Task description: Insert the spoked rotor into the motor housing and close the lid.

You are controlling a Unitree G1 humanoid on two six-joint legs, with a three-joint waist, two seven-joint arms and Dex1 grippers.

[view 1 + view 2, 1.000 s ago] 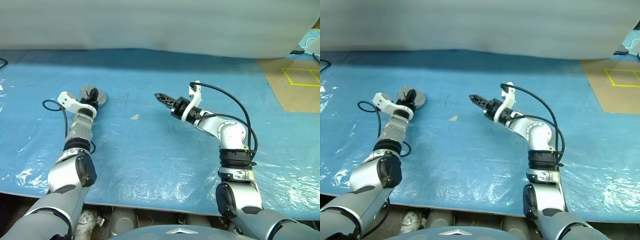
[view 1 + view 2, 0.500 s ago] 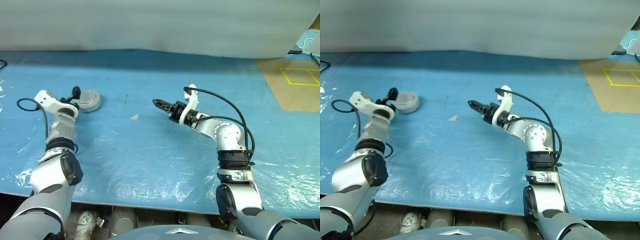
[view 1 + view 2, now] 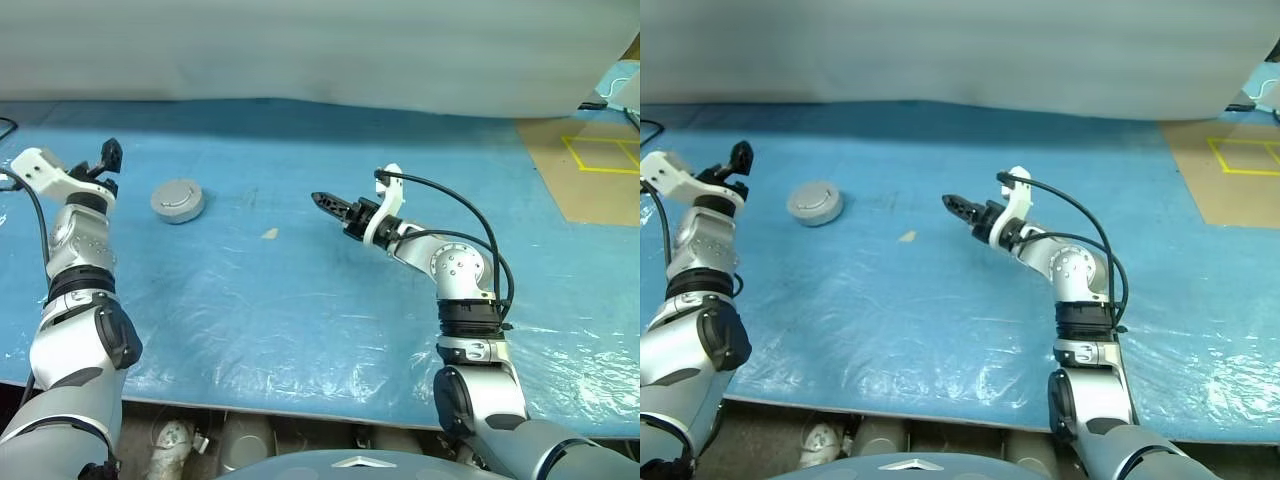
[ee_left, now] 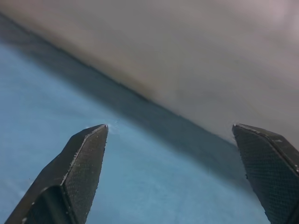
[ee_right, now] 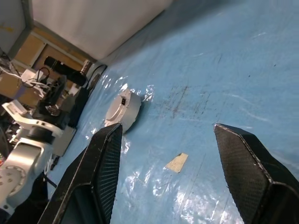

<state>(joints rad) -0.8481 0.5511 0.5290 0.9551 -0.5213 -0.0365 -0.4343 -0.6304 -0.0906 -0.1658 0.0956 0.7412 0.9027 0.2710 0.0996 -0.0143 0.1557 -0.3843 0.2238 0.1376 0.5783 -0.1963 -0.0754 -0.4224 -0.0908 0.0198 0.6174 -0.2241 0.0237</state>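
The motor housing sits on the blue table as a short round silver can. The lid lies flat on top of it, pale smooth face up. The spoked rotor is out of view. My left gripper hangs in the air to the left of the housing, apart from it. Its fingers stand wide open with nothing between them. My right gripper hovers at the table's middle, pointing left toward the housing from well off. It is open and empty.
A small pale scrap lies on the blue plastic sheet between the housing and my right gripper. A white wall bounds the far side. A brown sheet with yellow tape lies on the table's far right part.
My left gripper has drawn away from the housing, up and to the left, and has opened wider. The housing now stands free with its lid flat. The right gripper has barely moved.
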